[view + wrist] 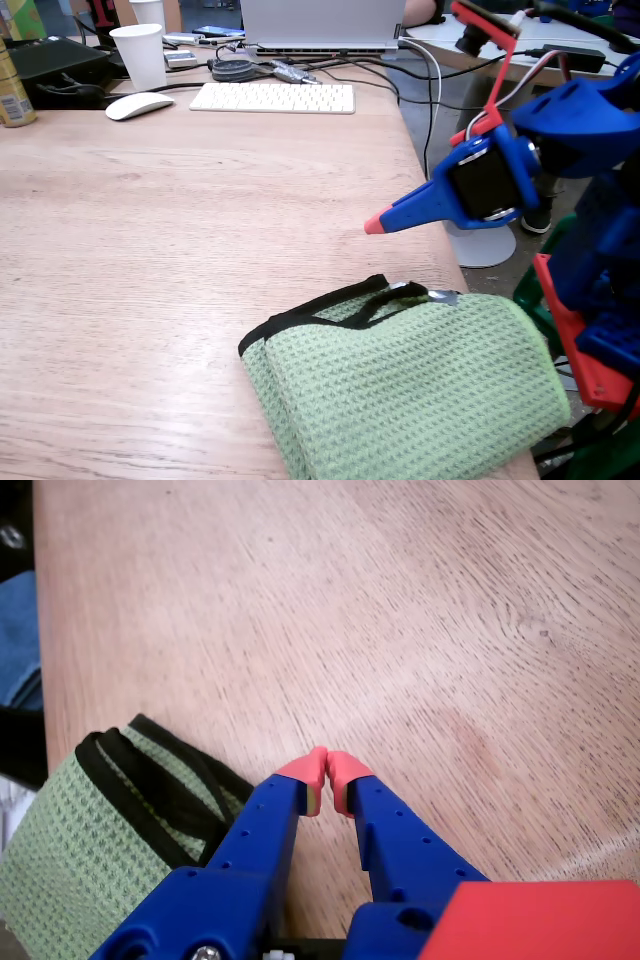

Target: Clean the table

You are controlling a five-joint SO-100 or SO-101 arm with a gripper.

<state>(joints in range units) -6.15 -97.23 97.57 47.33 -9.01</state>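
Hovering closed gripper (327, 765), green cloth (420, 385) cut off, table (150, 250), contact unclear.

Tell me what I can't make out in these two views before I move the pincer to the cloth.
- Green cloth: the bottom edge of the fixed view cuts off its near side; in the wrist view the pincer covers part of it.
- Pincer height above the table: cannot tell in either view.
- Arm base: cut off at the fixed view's right edge.
- Dirt on the table: none discernible; too fine to tell.

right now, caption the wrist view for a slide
Blue gripper with red tips shut and empty above the wooden table, folded green cloth beside it.
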